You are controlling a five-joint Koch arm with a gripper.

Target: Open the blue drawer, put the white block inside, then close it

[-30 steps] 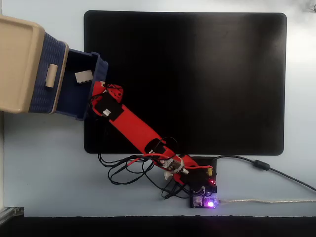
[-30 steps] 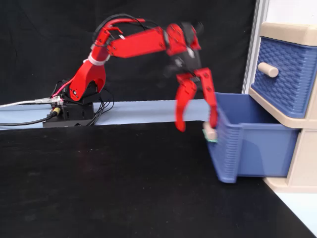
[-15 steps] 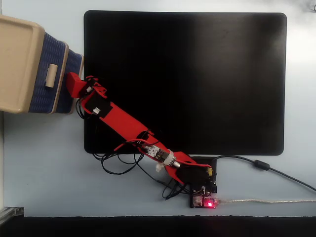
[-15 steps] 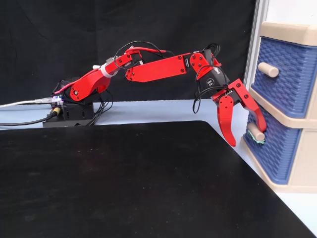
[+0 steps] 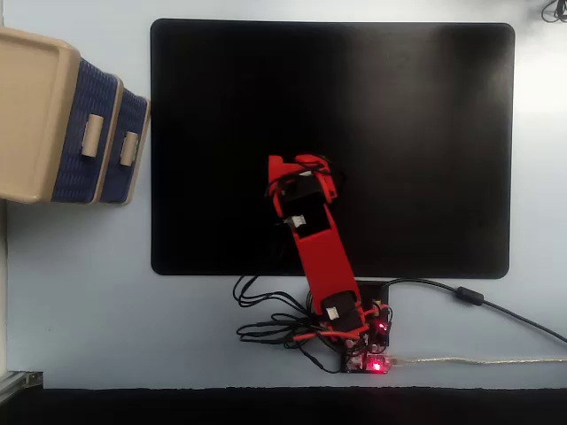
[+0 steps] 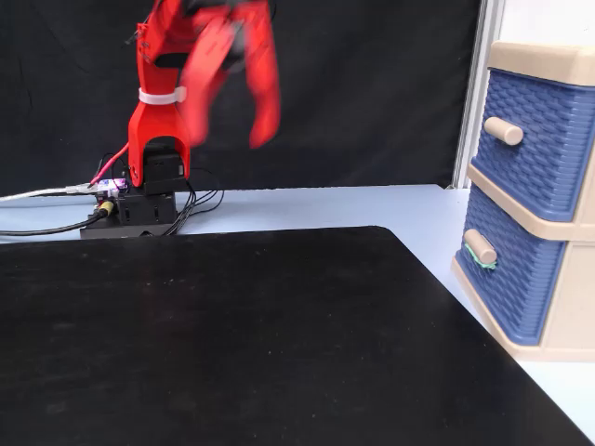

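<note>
blue drawer [image 6: 516,279] sits flush, rigid and light-running; best gripped at its beige handle [image 6: 480,246]. claw [image 6: 228,102] spread open, empty, blurred.

No text, label, brand or number can be read anywhere.

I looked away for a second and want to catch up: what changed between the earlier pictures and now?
The lower blue drawer, open a second ago with the white block inside, is now pushed shut, so the block is out of sight. The arm drew back from the cabinet and swung out over the black mat; its gripper hangs open and empty, blurred. The upper drawer, black mat and cabinet stayed put.
</note>
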